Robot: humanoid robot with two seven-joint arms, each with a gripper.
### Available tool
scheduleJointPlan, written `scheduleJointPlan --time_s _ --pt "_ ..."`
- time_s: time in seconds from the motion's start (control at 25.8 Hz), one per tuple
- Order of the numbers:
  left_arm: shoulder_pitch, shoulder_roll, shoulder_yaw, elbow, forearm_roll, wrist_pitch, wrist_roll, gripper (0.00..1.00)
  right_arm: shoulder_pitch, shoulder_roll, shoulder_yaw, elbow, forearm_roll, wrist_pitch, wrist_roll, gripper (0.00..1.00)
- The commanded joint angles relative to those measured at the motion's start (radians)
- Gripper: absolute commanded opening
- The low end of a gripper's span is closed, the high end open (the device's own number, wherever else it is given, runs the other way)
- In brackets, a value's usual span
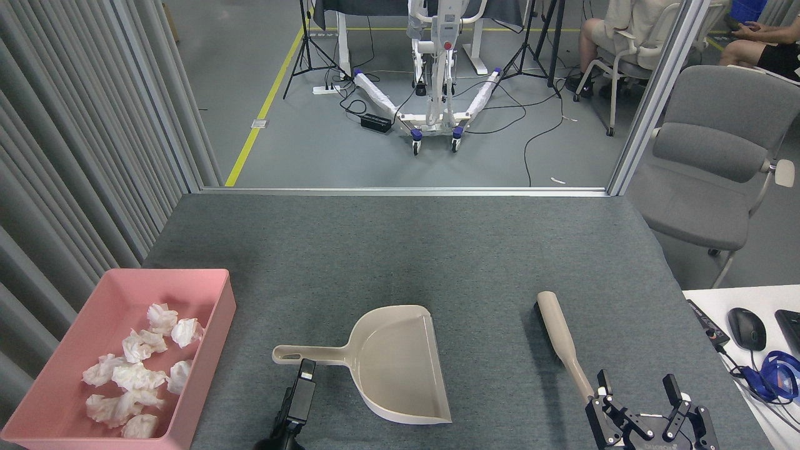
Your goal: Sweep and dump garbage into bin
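Observation:
Several crumpled white tissue wads, the garbage (pixel 134 375), lie inside the pink bin (pixel 215 325) at the table's near left. The beige dustpan (pixel 400 365) rests flat and empty on the grey table, with its handle (pixel 306 355) pointing left. My left gripper (pixel 305 378) sits just in front of that handle, apart from it. It is seen edge-on and dark, so its jaws are unreadable. A beige brush (pixel 562 340) lies to the right. My right gripper (pixel 636 387) is open beside the brush's thin near end and holds nothing.
Grey slatted panels line the left side behind the bin. A white desk (pixel 706 297) at the near right carries a mouse (pixel 747 328) and blue cables. A grey office chair (pixel 719 162) stands beyond the table's right edge. People sit far back right.

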Motion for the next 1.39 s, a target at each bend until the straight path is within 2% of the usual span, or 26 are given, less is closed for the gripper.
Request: scheduleJointPlan --time_s 0.0,0.19,0.39,0.58,0.85,0.97,1.05,1.12,1.35 --pt "0.045 0.052 0.024 -0.083 -0.188 0.002 0.003 1.00 0.004 0.000 0.000 0.000 -0.001 0.001 -0.004 0.98" --pt "0.100 0.130 0.095 -0.233 -0.590 0.005 -0.002 1.00 0.004 0.000 0.001 -0.006 -0.001 -0.004 -0.004 0.98" --pt "0.170 0.203 0.216 -0.296 -0.770 -0.008 -0.016 1.00 0.004 0.000 0.000 -0.011 -0.014 -0.014 -0.006 0.98" --pt "0.175 0.328 0.239 -0.297 -0.789 -0.012 -0.016 1.00 0.005 0.001 -0.002 -0.011 -0.023 -0.017 -0.004 0.98" --pt "0.155 0.416 0.363 -0.276 -0.820 -0.029 -0.024 1.00 0.007 0.001 -0.007 -0.011 -0.024 -0.016 -0.004 0.98" --pt "0.146 0.413 0.443 -0.245 -0.835 -0.040 -0.094 1.00 0.008 0.003 -0.011 -0.012 -0.032 -0.016 -0.006 0.98" --pt "0.154 0.411 0.510 -0.239 -0.854 -0.086 -0.149 1.00 0.008 0.004 -0.010 -0.012 -0.034 -0.014 -0.006 0.98" --pt "0.161 0.402 0.579 -0.239 -0.854 -0.141 -0.157 1.00 0.010 0.007 -0.008 -0.012 -0.034 -0.013 -0.006 0.98" --pt "0.167 0.391 0.589 -0.231 -0.854 -0.161 -0.175 1.00 0.011 0.009 -0.010 -0.012 -0.034 -0.014 -0.004 0.98"
